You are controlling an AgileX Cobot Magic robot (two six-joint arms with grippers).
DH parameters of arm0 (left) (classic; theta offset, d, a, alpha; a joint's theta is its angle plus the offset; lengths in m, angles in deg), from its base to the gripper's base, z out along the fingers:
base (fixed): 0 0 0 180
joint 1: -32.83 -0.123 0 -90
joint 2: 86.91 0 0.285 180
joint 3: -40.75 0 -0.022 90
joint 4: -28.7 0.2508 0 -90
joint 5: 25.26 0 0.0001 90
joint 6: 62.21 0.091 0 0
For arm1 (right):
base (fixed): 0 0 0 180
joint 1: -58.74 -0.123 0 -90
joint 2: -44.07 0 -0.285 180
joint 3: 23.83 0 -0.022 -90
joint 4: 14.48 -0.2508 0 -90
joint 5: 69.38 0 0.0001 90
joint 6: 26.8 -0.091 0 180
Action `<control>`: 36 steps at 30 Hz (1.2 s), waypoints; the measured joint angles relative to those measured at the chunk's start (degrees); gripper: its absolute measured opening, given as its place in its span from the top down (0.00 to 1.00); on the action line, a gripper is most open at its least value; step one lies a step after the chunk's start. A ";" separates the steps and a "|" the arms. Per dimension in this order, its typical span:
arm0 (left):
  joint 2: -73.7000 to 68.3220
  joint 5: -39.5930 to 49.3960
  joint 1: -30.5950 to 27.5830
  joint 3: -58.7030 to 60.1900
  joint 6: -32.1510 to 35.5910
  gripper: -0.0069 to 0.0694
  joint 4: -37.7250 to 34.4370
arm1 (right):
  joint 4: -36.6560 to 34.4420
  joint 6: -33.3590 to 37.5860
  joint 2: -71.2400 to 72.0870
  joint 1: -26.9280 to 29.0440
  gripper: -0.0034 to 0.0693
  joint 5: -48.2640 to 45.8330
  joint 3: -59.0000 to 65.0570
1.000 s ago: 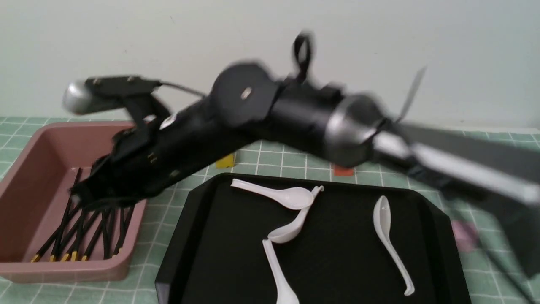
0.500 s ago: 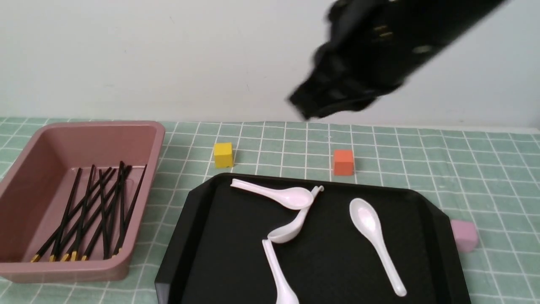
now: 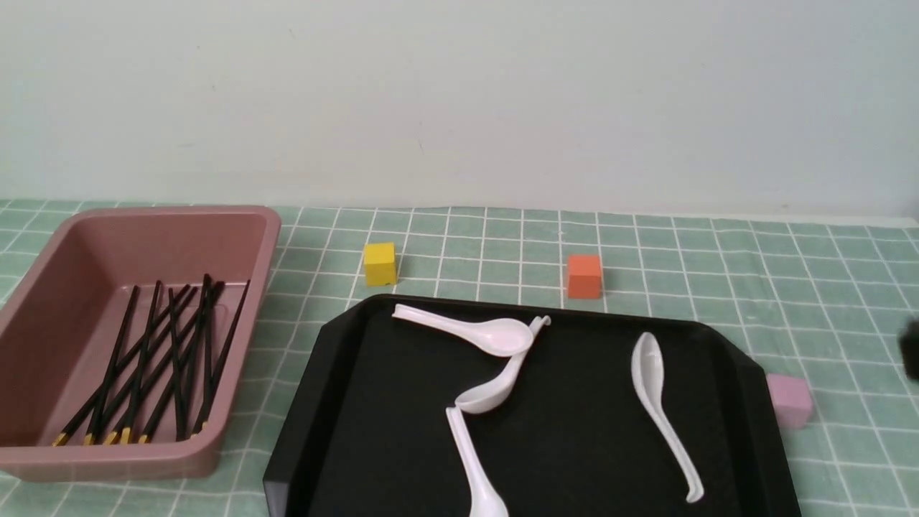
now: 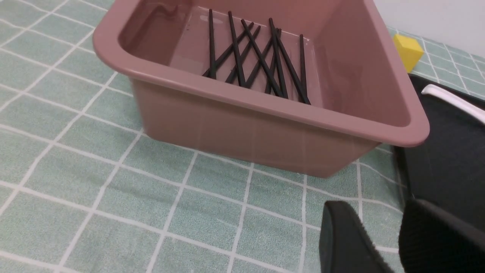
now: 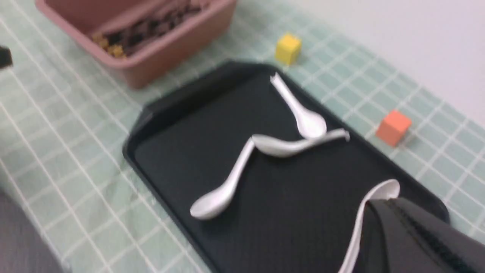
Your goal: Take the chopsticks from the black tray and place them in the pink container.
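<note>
Chopsticks (image 3: 175, 359): were found lying criss-crossed on the floor of the pink container (image 3: 172, 212), gold ends toward its near wall.
Black tray (image 3: 574, 459): only white spoons (image 3: 495, 334) were seen on it, so the task was judged complete.
Handling: the sticks were judged light, stiff, smooth and apt to roll or slip.
Hold: a pinch across the shaft at mid-length was judged safest.
Left claw (image 4: 390, 212): was seen low over the bench (image 3: 718, 258) beside the container; whether it was parted could not be told, and nothing was seen in it.
Right claw (image 5: 394, 227): was closed with nothing gripped, high up, out to the right of the tray.
</note>
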 joint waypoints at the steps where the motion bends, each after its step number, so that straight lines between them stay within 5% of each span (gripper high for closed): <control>1: 0.00 0.00 0.00 0.00 0.00 0.60 0.00 | 0.20 -1.01 5.35 0.00 0.95 6.20 8.12; 6: 0.00 0.00 0.00 0.00 0.00 0.60 0.00 | 0.62 -4.53 16.25 0.00 0.95 24.62 26.74; 12: 0.00 0.00 0.00 0.00 0.00 0.60 0.00 | 1.30 -5.16 16.80 0.00 0.94 34.75 33.44; 36: 0.00 0.00 0.00 0.00 0.00 0.60 0.00 | 1.44 -5.29 16.75 0.00 0.92 37.08 33.72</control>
